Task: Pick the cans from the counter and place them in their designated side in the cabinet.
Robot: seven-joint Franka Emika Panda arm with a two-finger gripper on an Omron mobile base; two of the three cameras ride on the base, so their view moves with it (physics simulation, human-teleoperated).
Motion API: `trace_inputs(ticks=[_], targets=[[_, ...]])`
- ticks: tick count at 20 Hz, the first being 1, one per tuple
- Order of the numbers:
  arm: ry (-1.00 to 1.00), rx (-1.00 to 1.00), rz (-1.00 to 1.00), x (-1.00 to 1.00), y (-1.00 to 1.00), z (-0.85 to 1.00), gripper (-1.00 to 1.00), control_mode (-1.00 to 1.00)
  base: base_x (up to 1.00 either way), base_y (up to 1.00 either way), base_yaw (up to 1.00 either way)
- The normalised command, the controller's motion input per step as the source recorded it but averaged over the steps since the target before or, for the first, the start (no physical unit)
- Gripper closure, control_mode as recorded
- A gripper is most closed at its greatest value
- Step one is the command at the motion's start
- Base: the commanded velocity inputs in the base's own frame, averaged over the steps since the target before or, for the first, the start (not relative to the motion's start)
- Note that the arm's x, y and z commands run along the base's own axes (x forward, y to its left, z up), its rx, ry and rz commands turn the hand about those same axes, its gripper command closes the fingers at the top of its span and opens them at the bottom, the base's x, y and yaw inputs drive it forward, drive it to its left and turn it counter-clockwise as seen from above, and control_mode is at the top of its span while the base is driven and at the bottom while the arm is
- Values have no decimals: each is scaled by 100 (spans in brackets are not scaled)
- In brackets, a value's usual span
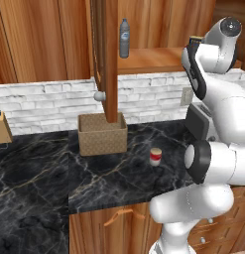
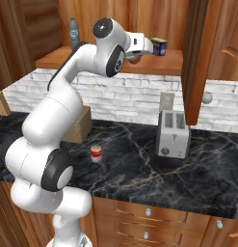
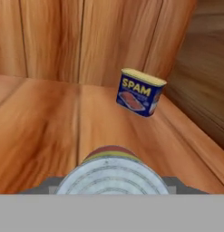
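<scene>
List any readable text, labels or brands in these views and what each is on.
"SPAM": yellow letters on the blue tin standing on the cabinet shelf.
Clear plastic bottle on the shelf: its label is too small to read.
Red can with a white band on the counter: no legible print.
Can held in the jaws: only concentric rings on its grey-blue top, no text.

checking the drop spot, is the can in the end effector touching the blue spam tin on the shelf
Apart. The hand view shows bare wooden shelf between the held can and the blue tin.

can (image 1: pixel 155 156) on counter (image 1: pixel 39 173), right of basket (image 1: pixel 102 135)
</scene>
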Motion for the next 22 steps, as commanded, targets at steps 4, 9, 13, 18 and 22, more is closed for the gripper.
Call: trace_inputs(ticks=[4, 9, 13, 18, 22], targets=[[4, 0, 0, 45, -12, -1, 100, -100, 0, 0, 0], [4, 0, 0, 43, -6, -2, 100, -100, 0, 0, 0], [4, 0, 0, 33, -11, -7, 100, -100, 0, 0, 0], [2, 0, 0, 30, -18, -11, 100, -100, 0, 0, 0], [1, 0, 0, 30, -12, -10, 100, -100, 0, 0, 0]])
